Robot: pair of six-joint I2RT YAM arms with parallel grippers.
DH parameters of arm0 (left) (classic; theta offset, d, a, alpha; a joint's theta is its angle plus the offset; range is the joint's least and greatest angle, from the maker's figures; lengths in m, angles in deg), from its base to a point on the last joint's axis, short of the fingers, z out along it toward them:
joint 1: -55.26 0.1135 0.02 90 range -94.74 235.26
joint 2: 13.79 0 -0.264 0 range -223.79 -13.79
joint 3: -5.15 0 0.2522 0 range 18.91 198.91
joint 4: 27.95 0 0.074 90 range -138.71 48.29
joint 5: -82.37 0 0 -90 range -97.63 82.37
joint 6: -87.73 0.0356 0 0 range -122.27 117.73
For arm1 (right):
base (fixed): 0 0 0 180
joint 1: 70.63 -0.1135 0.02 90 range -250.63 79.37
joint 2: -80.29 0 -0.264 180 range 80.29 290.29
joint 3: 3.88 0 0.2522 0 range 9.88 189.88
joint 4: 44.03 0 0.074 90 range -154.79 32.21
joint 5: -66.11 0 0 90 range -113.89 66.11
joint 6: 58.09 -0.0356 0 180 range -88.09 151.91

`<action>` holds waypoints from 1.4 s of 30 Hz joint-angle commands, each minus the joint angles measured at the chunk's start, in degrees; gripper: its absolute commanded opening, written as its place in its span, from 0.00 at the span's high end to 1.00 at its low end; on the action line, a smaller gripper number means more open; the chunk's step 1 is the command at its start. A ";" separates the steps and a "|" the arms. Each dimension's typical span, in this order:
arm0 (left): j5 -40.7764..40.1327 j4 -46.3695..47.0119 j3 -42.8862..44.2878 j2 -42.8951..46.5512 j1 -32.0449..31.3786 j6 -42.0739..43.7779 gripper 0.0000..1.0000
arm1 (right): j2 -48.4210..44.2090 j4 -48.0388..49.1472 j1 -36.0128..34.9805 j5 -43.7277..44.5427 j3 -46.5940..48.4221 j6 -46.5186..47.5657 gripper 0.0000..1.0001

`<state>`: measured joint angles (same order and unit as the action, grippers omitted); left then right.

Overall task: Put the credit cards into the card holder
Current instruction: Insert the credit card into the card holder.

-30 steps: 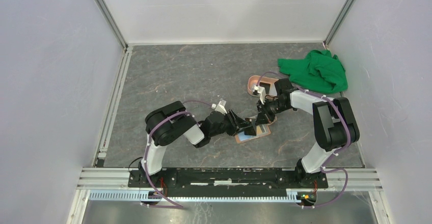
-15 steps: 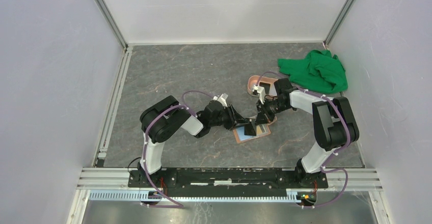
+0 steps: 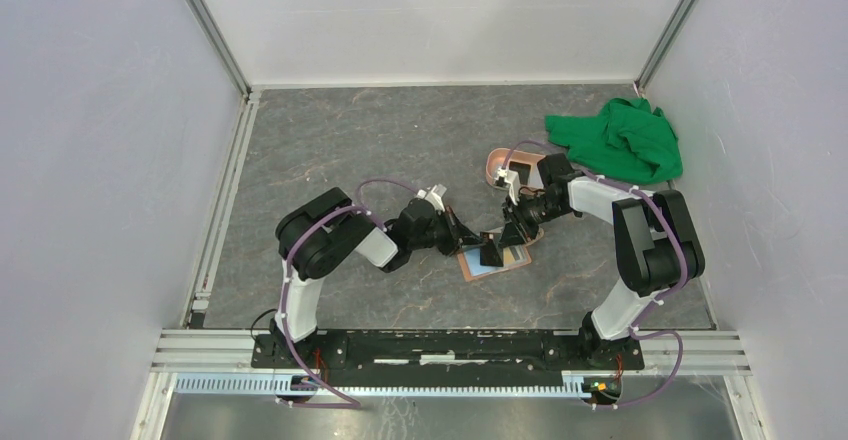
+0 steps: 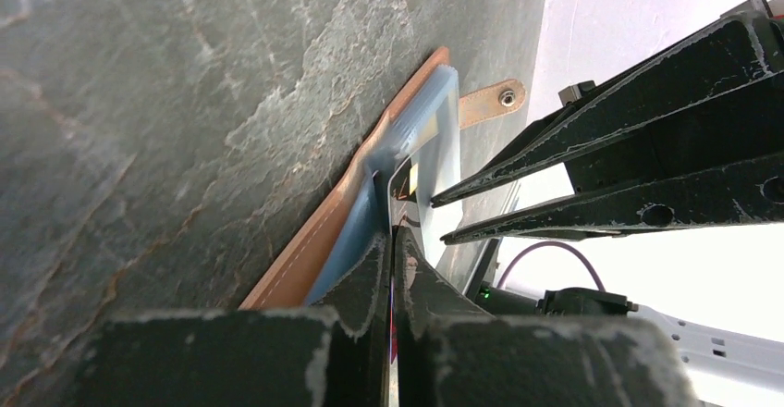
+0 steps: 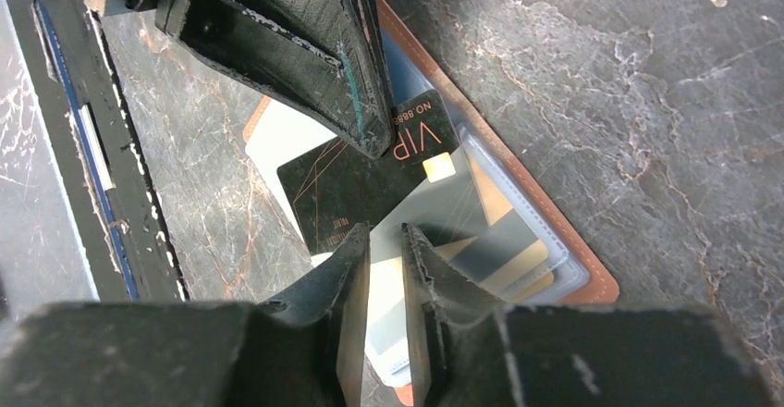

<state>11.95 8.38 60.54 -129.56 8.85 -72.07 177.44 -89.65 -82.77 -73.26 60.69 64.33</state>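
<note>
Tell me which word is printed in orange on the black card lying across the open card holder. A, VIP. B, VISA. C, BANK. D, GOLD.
A: in the right wrist view the black card reads VIP in orange letters beside its gold chip, where it lies over the open card holder.

Two YAM arms, claws meeting tip to tip.
Left arm: folded low, forearm reaching right. Left claw (image 3: 489,252) is angled down, its fingers (image 4: 370,277) pinched on the edge of a black card (image 5: 342,185). Right arm: elbow raised, forearm reaching left. Right claw (image 3: 513,228) points down, its fingers (image 5: 356,268) a narrow gap apart, tips just beside the left claw's.
</note>
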 commanded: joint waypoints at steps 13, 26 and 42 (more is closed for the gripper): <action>-14.12 10.19 -7.18 0.92 -4.74 -5.41 0.98 | -6.68 0.53 2.84 -3.90 -0.35 3.02 0.71; -21.48 10.67 -8.67 2.30 -5.65 -3.94 0.98 | -7.13 0.83 3.17 -3.11 -0.53 2.67 0.72; -29.39 16.33 -9.57 -0.51 -10.34 -10.05 0.98 | -7.06 1.03 3.26 -2.93 -0.62 2.54 0.72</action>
<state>-12.45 22.34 51.97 -128.60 -0.29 -79.39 172.15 -89.65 -79.82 -75.88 60.28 66.67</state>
